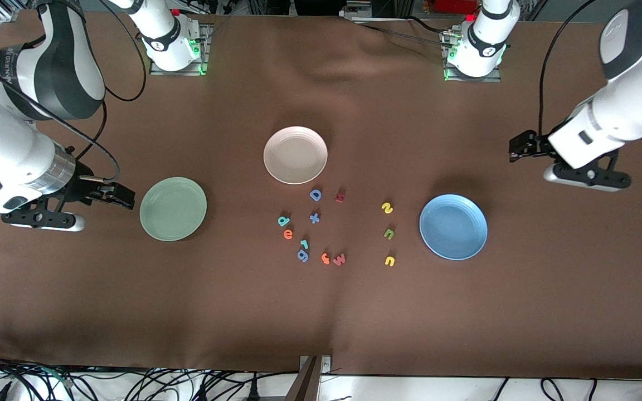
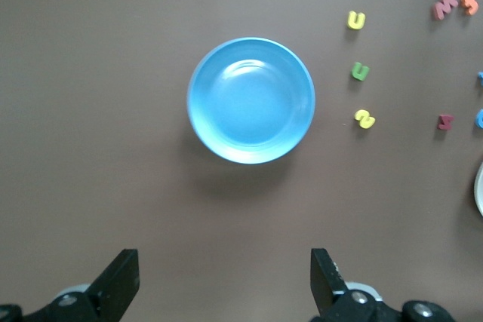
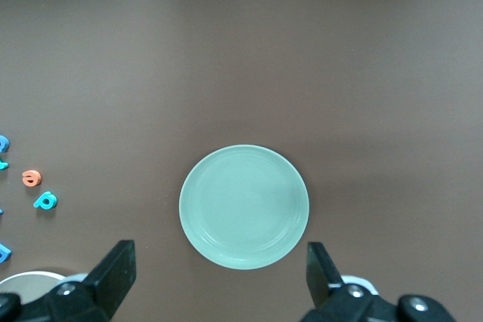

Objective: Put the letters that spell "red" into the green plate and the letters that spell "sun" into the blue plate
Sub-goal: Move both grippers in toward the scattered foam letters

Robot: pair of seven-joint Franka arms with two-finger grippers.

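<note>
The green plate (image 1: 173, 209) (image 3: 244, 206) and the blue plate (image 1: 453, 226) (image 2: 250, 101) lie empty on the brown cloth. Between them, teal "d" (image 1: 283, 221) (image 3: 45, 201), orange "e" (image 1: 288, 234) (image 3: 31, 179) and teal "r" (image 1: 304, 243) sit close together. Yellow "s" (image 1: 387, 208) (image 2: 364, 119), olive "u" (image 1: 389, 234) (image 2: 360, 72) and yellow "n" (image 1: 389, 260) (image 2: 356, 20) line up beside the blue plate. My right gripper (image 1: 123, 197) (image 3: 220, 277) hangs open over the cloth beside the green plate. My left gripper (image 1: 521, 147) (image 2: 225, 280) hangs open beside the blue plate. Neither holds anything.
A cream-white plate (image 1: 295, 155) lies farther from the front camera than the letters. Other loose letters: blue "D" (image 1: 315, 194), a dark red one (image 1: 340, 196), a blue cross shape (image 1: 314, 218), blue "g" (image 1: 302, 255), orange "f" (image 1: 325, 258), red "w" (image 1: 339, 259).
</note>
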